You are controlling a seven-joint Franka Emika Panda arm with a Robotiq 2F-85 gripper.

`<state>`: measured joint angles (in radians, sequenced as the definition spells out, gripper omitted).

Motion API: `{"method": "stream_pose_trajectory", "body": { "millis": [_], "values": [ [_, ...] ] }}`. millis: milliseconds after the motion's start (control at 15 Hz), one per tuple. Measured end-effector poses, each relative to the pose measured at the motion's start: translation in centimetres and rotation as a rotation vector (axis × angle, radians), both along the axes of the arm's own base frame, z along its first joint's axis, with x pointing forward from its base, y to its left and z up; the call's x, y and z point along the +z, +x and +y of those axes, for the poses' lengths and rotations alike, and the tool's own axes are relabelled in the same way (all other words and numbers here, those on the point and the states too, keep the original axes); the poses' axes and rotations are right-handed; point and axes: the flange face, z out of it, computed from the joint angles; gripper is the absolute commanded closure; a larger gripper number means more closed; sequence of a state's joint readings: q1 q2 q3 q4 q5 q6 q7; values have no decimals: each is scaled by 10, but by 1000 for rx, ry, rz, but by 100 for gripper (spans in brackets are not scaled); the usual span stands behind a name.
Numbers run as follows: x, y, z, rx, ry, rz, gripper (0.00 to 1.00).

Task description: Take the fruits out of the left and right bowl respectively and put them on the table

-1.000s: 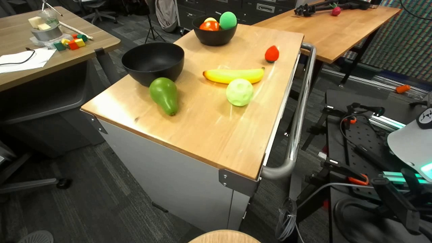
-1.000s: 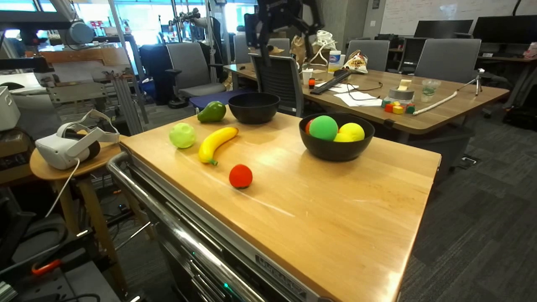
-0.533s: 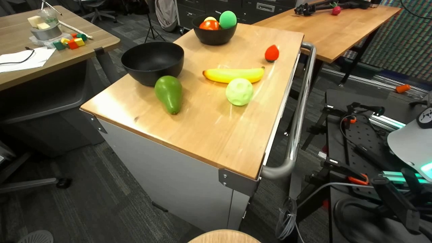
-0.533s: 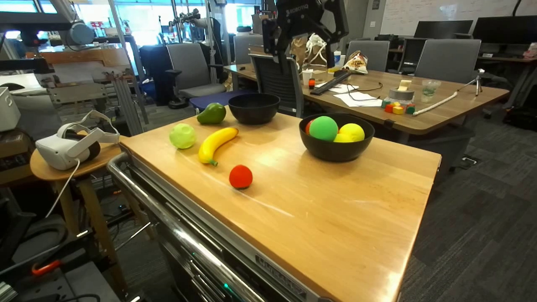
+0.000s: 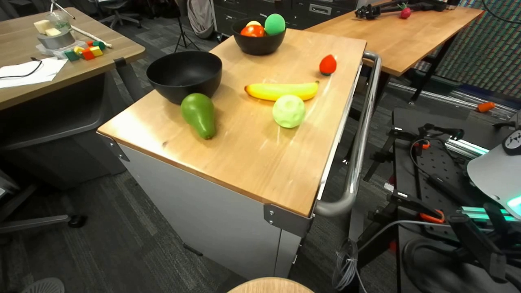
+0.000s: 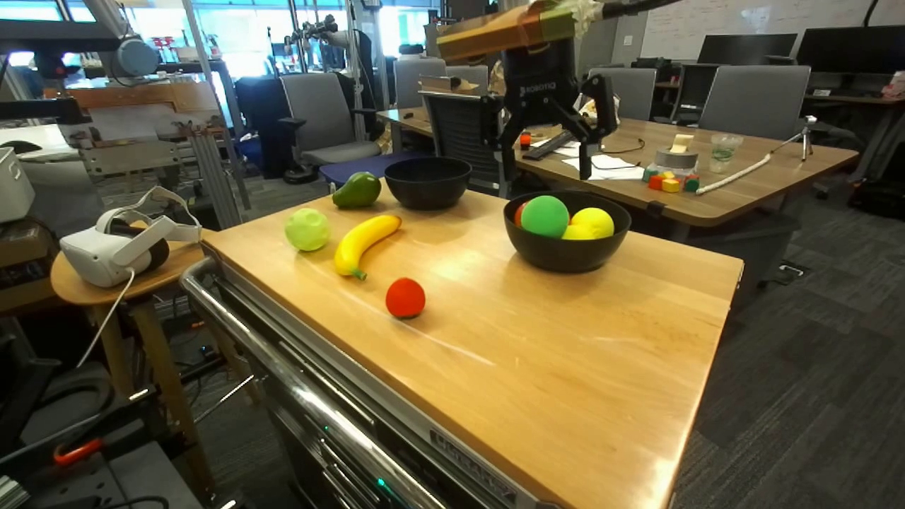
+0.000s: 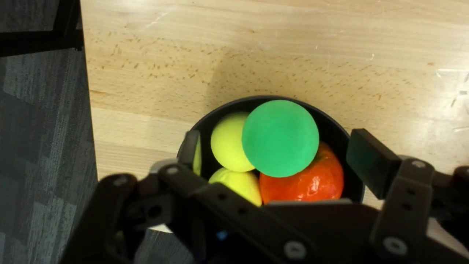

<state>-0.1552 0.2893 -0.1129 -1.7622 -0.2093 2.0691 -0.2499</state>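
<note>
Pale wood tops your table (image 5: 244, 162) in an exterior view, with the fruit-filled black bowl (image 5: 260, 45) at twelve o'clock and the second black bowl (image 5: 183, 79) at ten, the avocado (image 5: 198, 113) close by at its five. The banana (image 5: 276, 90) lies sideways at one o'clock, the pale green apple (image 5: 289, 111) at its six, and the red fruit (image 5: 327, 65) stands out at two, near the metal rail (image 5: 363, 134). In an exterior view your gripper (image 6: 547, 164) hangs released above the fruit-filled black bowl, itself at one o'clock on the table; the fingers (image 6: 585, 159) point down, spread wide, open air between them. The second black bowl sits at eleven with the avocado at its nine; you cannot tell whether they touch. The pale green apple and the banana lie apart at ten, the red fruit at nine, and beyond the table edge a white headset (image 6: 106, 251) rests on a wooden stool (image 6: 180, 261). In the wrist view you look down into the fruit-filled black bowl, the fingers showing over its rim at nine and three; inside, the green ball (image 7: 280, 138) at twelve overlaps the yellow ball (image 7: 228, 141) at ten and the tomato (image 7: 309, 183) at four, with the yellow fruit (image 7: 238, 183) at eight.
</note>
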Motion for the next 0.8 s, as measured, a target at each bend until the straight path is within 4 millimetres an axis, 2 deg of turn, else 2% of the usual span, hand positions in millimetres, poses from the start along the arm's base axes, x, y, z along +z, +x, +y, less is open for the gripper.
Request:
{"method": "stream_pose_trajectory", "body": {
  "millis": [333,400,467,800],
  "values": [
    [-27,20,-16,-29,43,7,0],
    [-30,24,-17,-30,49,7,25],
    [-33,26,-18,-30,54,8,26],
    [-48,33,-15,-21,69,27,66]
  ]
}}
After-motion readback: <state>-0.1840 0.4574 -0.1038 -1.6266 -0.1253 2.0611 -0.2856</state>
